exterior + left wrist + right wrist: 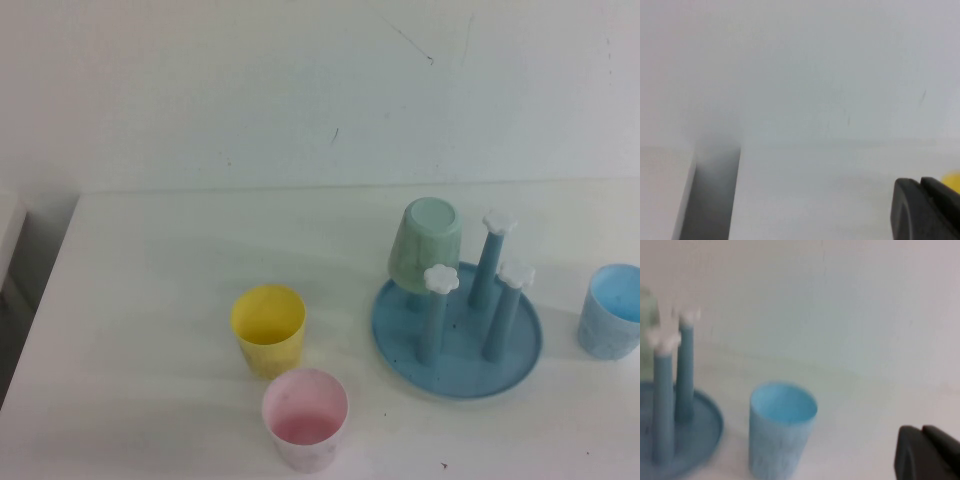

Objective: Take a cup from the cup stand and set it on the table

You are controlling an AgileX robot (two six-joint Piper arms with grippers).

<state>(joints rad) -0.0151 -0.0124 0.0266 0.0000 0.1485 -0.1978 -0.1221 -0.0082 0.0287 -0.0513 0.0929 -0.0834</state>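
Observation:
The pale mint-green cup (pixel 425 245) hangs upside down on the back left peg of the blue cup stand (pixel 510 362), right of the white table's (pixel 140 290) middle. The other three white-capped pegs are bare. In the right wrist view the stand (pixel 705 425) shows, with a sliver of the mint cup (pixel 646 310) at the frame edge. Neither gripper shows in the high view. My left gripper (pixel 919 184) is shut and empty, well up over the table's left part. My right gripper (pixel 921 431) is shut and empty, right of the stand.
A yellow cup (pixel 268 328) and a pink cup (pixel 305 417) stand upright left of the stand. A light blue cup (pixel 610 310) stands at its right, also in the right wrist view (pixel 782 430). The table's left edge (pixel 45 290) drops to a gap.

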